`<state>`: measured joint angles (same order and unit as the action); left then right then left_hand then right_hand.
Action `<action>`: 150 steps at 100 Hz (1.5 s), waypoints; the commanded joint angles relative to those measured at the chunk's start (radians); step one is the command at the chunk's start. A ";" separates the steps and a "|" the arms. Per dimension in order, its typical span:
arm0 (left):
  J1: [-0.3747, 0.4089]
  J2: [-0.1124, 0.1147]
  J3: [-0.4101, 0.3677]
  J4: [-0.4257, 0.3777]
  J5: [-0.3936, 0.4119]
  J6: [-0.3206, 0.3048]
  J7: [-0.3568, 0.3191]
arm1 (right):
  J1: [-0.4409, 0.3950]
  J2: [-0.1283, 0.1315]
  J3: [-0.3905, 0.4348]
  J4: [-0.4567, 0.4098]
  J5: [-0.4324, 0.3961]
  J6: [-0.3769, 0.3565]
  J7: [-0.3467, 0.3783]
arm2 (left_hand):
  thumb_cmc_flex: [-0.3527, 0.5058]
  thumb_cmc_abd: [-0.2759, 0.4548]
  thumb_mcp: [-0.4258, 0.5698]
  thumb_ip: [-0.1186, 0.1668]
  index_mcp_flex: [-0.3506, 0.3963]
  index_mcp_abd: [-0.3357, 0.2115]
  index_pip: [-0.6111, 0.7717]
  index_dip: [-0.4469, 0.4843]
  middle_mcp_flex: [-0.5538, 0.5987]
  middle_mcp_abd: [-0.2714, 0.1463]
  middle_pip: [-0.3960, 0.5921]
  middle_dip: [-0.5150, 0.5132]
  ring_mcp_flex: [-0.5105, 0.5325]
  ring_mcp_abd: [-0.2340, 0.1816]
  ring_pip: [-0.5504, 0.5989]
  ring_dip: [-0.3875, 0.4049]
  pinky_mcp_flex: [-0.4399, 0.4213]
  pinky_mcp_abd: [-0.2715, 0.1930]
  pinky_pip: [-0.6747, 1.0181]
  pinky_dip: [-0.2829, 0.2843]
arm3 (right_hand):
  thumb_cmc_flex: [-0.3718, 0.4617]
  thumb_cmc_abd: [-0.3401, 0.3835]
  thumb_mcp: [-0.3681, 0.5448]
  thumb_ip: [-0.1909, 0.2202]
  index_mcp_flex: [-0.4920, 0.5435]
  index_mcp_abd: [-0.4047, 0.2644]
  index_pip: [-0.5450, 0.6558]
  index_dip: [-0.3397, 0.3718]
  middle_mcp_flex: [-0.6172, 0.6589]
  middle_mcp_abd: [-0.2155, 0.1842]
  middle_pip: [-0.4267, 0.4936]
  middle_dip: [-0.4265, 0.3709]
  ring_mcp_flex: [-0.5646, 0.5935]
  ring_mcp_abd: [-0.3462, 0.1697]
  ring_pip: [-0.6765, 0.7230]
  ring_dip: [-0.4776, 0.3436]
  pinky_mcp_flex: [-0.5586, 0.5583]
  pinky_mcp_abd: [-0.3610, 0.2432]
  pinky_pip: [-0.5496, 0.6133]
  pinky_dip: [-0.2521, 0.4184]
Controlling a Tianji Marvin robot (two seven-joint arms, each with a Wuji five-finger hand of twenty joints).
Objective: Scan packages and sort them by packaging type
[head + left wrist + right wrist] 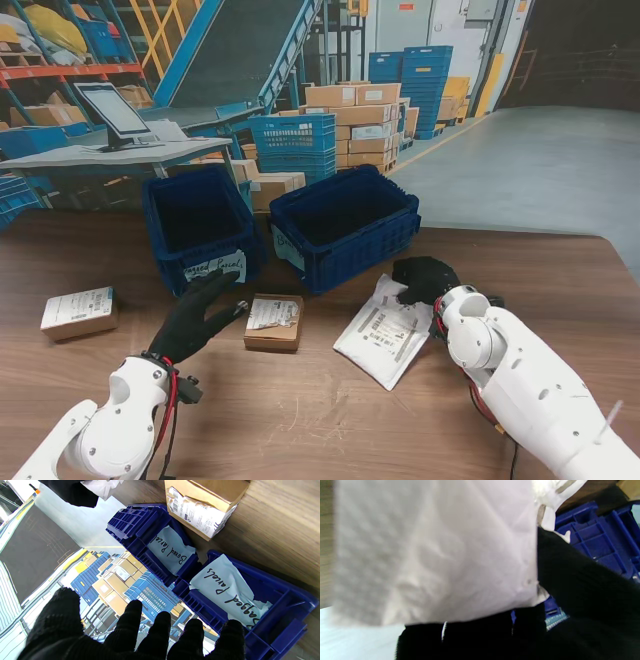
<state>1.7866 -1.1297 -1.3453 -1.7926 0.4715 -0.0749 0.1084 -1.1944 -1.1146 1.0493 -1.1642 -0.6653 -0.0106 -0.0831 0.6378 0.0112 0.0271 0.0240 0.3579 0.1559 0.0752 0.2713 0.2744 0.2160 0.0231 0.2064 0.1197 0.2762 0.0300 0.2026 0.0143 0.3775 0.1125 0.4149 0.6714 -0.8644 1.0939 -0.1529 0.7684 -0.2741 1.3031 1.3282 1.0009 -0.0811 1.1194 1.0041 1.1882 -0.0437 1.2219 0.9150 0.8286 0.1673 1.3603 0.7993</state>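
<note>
My right hand [425, 280] is shut on the far edge of a white bagged parcel [385, 332], whose near part rests on the table. In the right wrist view the bag [432, 555] fills most of the picture with my thumb [582, 592] pressed over it. My left hand [205, 315] hovers open with fingers spread, just left of a small cardboard box [273, 322] with a crumpled label [202, 507]. The left blue bin [200, 225] is labelled "Bagged Parcels" [232, 592]. The right blue bin [345, 225] is labelled "Boxed Parcel" [171, 550].
A second labelled cardboard box [78, 312] lies at the far left of the wooden table [300, 420]. Both bins stand side by side at the table's far edge and look dark inside. Beyond them are warehouse crates, stacked cartons and a monitor [112, 110].
</note>
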 commanded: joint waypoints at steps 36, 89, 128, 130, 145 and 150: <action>0.005 -0.004 0.010 -0.010 0.004 -0.009 -0.011 | -0.116 -0.005 0.110 -0.212 0.054 0.121 0.062 | -0.005 0.003 -0.028 0.028 0.003 -0.006 0.000 0.011 0.002 0.004 -0.009 0.005 -0.005 0.012 0.006 0.004 -0.009 0.009 0.028 -0.005 | 0.074 -0.009 0.063 0.016 0.039 -0.004 0.016 0.032 0.018 0.008 0.004 0.017 0.045 -0.023 -0.003 0.005 0.018 0.011 0.022 0.016; 0.006 -0.003 0.010 -0.013 0.007 -0.013 -0.012 | -0.235 0.000 0.213 -0.453 0.108 0.242 0.132 | -0.005 0.003 -0.028 0.027 0.000 -0.005 -0.002 0.010 0.001 0.004 -0.009 0.005 -0.007 0.012 0.005 0.004 -0.009 0.007 0.028 -0.005 | 0.079 -0.009 0.055 0.018 0.041 -0.003 0.010 0.039 0.018 0.011 -0.002 0.021 0.038 -0.018 -0.015 0.006 0.011 0.012 0.015 0.015; 0.009 -0.005 0.003 -0.010 0.001 -0.018 -0.005 | -0.331 -0.001 0.243 -0.654 0.127 0.377 0.157 | -0.006 0.003 -0.028 0.028 0.000 -0.005 -0.002 0.010 0.001 0.004 -0.009 0.005 -0.007 0.011 0.005 0.004 -0.008 0.008 0.028 -0.005 | 0.086 -0.003 0.043 0.020 0.041 0.002 0.001 0.043 0.015 0.015 -0.009 0.025 0.032 -0.013 -0.020 0.007 0.002 0.015 0.013 0.018; 0.009 -0.005 0.002 -0.010 0.001 -0.018 -0.005 | -0.338 -0.001 0.243 -0.664 0.127 0.383 0.156 | -0.007 0.002 -0.028 0.028 0.000 -0.005 -0.002 0.010 0.001 0.004 -0.009 0.005 -0.007 0.011 0.006 0.004 -0.009 0.008 0.028 -0.005 | 0.086 -0.003 0.042 0.021 0.041 0.003 0.000 0.044 0.015 0.016 -0.010 0.025 0.032 -0.013 -0.020 0.008 0.000 0.015 0.013 0.018; 0.009 -0.005 0.001 -0.009 -0.002 -0.021 -0.004 | -0.388 0.000 0.243 -0.725 0.120 0.419 0.157 | -0.007 0.002 -0.028 0.028 0.001 -0.004 -0.002 0.010 0.001 0.005 -0.009 0.005 -0.007 0.012 0.005 0.004 -0.008 0.009 0.028 -0.005 | 0.087 0.000 0.036 0.022 0.042 0.004 -0.004 0.047 0.015 0.020 -0.013 0.027 0.031 -0.010 -0.022 0.007 -0.002 0.016 0.015 0.020; 0.009 -0.005 0.000 -0.009 -0.002 -0.022 -0.004 | -0.405 -0.001 0.242 -0.740 0.119 0.429 0.154 | -0.006 0.002 -0.028 0.028 0.000 -0.005 -0.002 0.010 0.001 0.004 -0.009 0.005 -0.006 0.011 0.006 0.004 -0.008 0.008 0.029 -0.005 | 0.089 -0.001 0.035 0.022 0.042 0.004 -0.005 0.048 0.015 0.020 -0.014 0.028 0.031 -0.012 -0.025 0.006 -0.001 0.017 0.016 0.020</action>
<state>1.7910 -1.1307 -1.3466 -1.7951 0.4728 -0.0917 0.1190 -1.5703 -1.1101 1.2977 -1.8833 -0.5412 0.4055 0.0541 0.6378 0.0112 0.0271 0.0240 0.3579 0.1560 0.0752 0.2713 0.2744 0.2160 0.0231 0.2064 0.1197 0.2763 0.0300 0.2026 0.0143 0.3775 0.1125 0.4147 0.7132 -0.8645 1.0944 -0.1529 0.7718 -0.2626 1.2998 1.3632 1.0073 -0.0699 1.1084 1.0268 1.1987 -0.0438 1.2044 0.9163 0.8256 0.1850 1.3605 0.8008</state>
